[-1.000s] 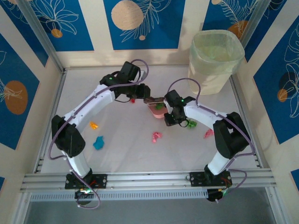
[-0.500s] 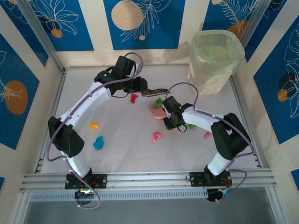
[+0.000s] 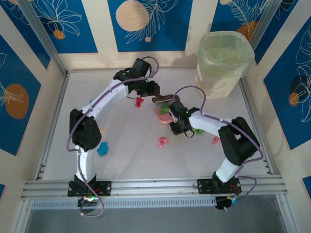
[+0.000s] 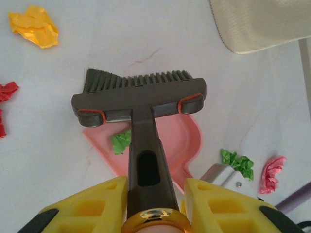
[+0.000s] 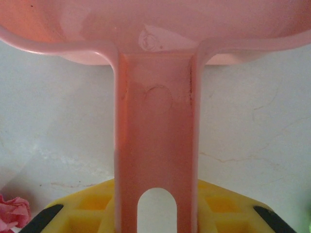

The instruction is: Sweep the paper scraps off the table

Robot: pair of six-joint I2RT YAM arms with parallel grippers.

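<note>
While the left gripper (image 4: 151, 196) is clamped on the handle of the black brush (image 4: 140, 94), the brush head sits over the far lip of the pink dustpan (image 4: 182, 138), bristles pointing away from the wrist. Cannot tell whether the bristles touch the surface. One green paper scrap (image 4: 120, 142) lies in the pan, just under the brush head. The right gripper (image 5: 156, 211) is closed on the dustpan handle, with the pan at the far end.

Other paper scraps lie loose on the table (image 3: 126, 162). Orange (image 4: 35, 26) and red (image 4: 6, 92) are left of the brush. Green (image 4: 238, 163) and pink (image 4: 272, 174) are beside the right arm. Blue (image 3: 102, 148) and pink-red (image 3: 162, 141) are nearer the front, well apart from both tools.

Table white, faintly scuffed, with an aluminium rail (image 3: 155, 187) along the near edge. A bin (image 3: 223, 63) lined with a pale bag stands at the far right corner. Walls (image 3: 146, 29) blue and cream, leaf pattern.
</note>
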